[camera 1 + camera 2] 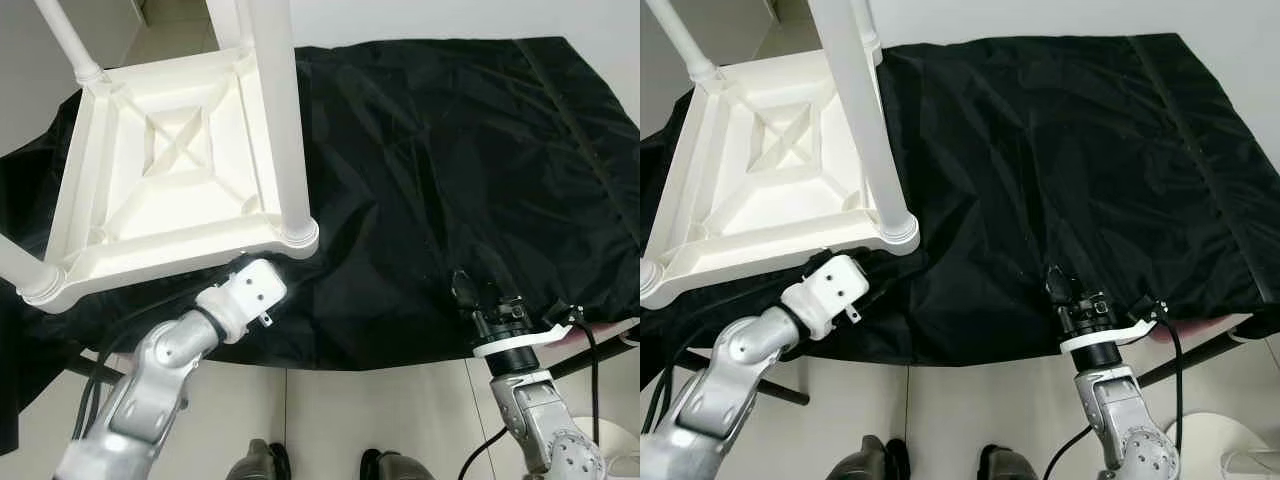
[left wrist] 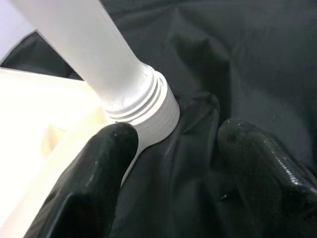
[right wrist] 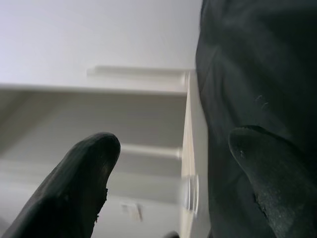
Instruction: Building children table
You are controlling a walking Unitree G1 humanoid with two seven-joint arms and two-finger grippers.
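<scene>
A white children's table (image 1: 170,170) lies upside down on a black cloth (image 1: 450,150), its legs pointing up. The near right leg (image 1: 280,110) stands in a ribbed collar (image 2: 153,106) at the table's front right corner. My left gripper (image 2: 173,144) is open just in front of that collar, low over the cloth. One finger (image 2: 111,148) is near the table's rim and the other is above the cloth. From the head, its white wrist (image 1: 250,290) sits under that corner. My right gripper (image 1: 482,292) is open and empty at the cloth's front edge, far to the right of the table.
Further legs rise at the far left (image 1: 65,35) and the front left corner (image 1: 20,265). The cloth hangs over the front edge above a tiled floor (image 1: 380,420). My feet (image 1: 255,462) stand close to it. A white round object (image 1: 1220,440) lies on the floor at the right.
</scene>
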